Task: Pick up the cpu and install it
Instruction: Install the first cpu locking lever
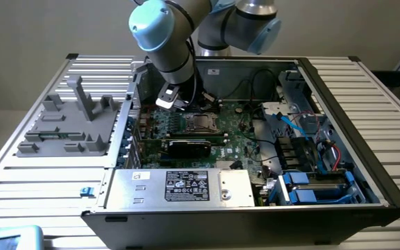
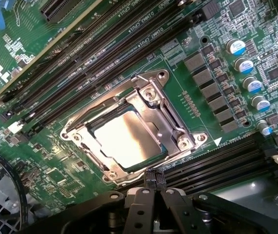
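Already the cpu (image 2: 129, 135) lies seated inside the socket frame (image 2: 175, 127), evidently for installation; just above that frame, the gripper (image 2: 153, 179) hovers closed and empty.

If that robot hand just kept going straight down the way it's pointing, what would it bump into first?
Probably the cpu in its metal socket frame, or that frame's near edge; the shut hand hangs just above it, though depth is hard to judge.

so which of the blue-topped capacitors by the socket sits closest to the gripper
The last blue-topped capacitor in the row, closest to the gripper; the other four stand farther along the row, away from the fingertips.
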`<state>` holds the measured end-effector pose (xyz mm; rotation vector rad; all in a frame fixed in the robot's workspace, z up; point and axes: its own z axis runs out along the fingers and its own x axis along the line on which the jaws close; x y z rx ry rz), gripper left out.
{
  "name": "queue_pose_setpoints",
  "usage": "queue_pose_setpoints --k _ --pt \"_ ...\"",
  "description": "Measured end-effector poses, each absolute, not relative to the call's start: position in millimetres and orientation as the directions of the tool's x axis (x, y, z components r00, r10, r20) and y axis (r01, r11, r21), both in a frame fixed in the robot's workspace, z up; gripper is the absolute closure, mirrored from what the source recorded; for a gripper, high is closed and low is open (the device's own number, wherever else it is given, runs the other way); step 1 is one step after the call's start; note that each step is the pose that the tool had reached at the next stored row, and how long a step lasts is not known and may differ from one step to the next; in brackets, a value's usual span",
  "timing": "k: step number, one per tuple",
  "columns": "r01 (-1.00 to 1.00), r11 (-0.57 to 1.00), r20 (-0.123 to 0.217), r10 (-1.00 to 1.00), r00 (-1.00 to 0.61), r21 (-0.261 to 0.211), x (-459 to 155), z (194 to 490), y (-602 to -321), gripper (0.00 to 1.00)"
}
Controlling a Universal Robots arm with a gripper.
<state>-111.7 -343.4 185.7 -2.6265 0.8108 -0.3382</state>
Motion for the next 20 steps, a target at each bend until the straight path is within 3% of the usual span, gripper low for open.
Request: queue_pose_setpoints --k 20 --pt "-0.499 -0.766 0.104 -0.581 0.807 -0.405 -101.6 186.2 -343.5 0.89"
